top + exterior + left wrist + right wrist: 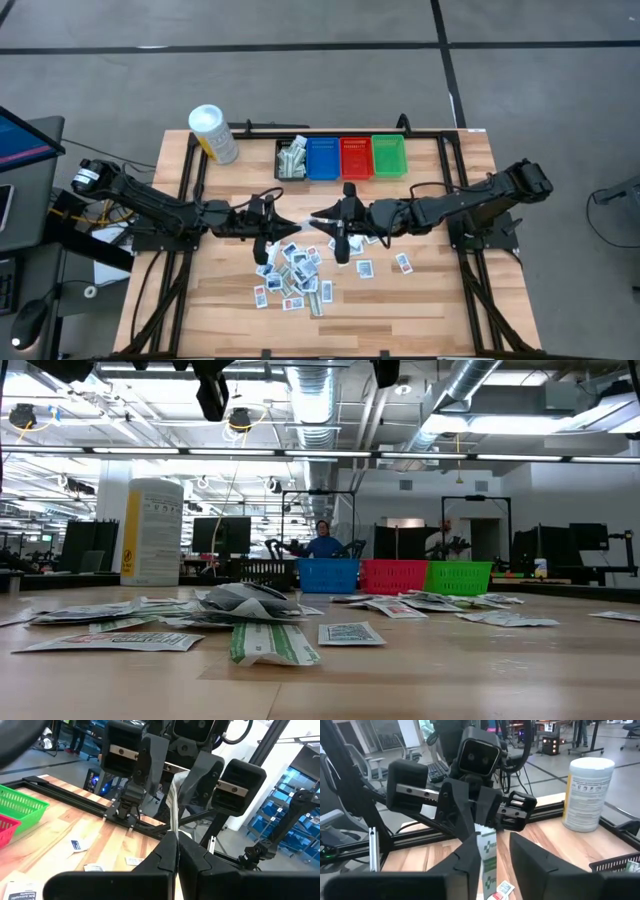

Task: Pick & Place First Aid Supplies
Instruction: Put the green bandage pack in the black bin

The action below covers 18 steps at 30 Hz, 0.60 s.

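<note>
Many first aid supplies lie as small flat packets in a loose pile [292,272] on the wooden table [440,300]. They also show close up in the low view [272,642]. Above the pile my two grippers face each other. My left gripper [176,837] is shut on one white packet with green marks [488,851], and this packet shows edge-on in the left wrist view [174,802]. My right gripper [495,840] is open. Its fingers stand on either side of the packet's free end, which lies close to one finger [466,862]; whether they touch I cannot tell. My left gripper pinches one end of the packet [175,831] between its two shut fingers. The fingers come level from the table's left and lie along the packet. The packet sticks out from the fingertips toward my right gripper, standing on edge, lifted clear of the pile.
A black bin [291,158] holding packets stands in a row with a blue bin [323,157], a red bin [356,156] and a green bin [389,155] at the table's far edge. Left of them stands a white tub [213,133]. A person [322,540] sits far behind the table.
</note>
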{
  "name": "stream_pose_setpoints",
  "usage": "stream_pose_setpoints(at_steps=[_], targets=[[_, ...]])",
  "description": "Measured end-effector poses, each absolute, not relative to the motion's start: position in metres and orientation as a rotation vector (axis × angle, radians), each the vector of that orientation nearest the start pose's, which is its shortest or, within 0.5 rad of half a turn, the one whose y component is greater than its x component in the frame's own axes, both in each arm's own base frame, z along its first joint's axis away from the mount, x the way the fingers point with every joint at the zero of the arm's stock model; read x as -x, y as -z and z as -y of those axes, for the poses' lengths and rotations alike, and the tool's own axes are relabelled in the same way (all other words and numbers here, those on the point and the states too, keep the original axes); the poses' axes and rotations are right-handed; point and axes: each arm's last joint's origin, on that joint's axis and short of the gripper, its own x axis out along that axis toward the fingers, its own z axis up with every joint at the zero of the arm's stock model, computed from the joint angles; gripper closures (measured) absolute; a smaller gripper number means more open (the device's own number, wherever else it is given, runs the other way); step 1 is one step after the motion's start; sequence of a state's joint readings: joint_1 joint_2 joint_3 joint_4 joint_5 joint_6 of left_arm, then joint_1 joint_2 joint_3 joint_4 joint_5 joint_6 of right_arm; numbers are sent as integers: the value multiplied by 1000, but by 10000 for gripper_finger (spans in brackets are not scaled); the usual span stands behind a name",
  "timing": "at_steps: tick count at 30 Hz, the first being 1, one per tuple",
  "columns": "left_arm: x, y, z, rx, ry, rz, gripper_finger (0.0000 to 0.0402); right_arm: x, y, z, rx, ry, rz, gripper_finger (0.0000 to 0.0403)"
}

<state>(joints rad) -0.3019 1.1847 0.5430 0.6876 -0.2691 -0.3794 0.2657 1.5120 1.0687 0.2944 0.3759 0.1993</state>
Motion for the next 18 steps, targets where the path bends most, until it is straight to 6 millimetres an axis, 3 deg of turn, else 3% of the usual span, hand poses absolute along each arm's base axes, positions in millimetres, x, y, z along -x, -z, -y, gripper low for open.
stream_pose_setpoints(at_steps=[7,18], targets=[[-239,-252,67,387,50,19,398,-336,-301,-81,-149,115,-139,341],[-239,-252,68,386,73,12,398,-333,-299,-86,-139,100,-171,345]])
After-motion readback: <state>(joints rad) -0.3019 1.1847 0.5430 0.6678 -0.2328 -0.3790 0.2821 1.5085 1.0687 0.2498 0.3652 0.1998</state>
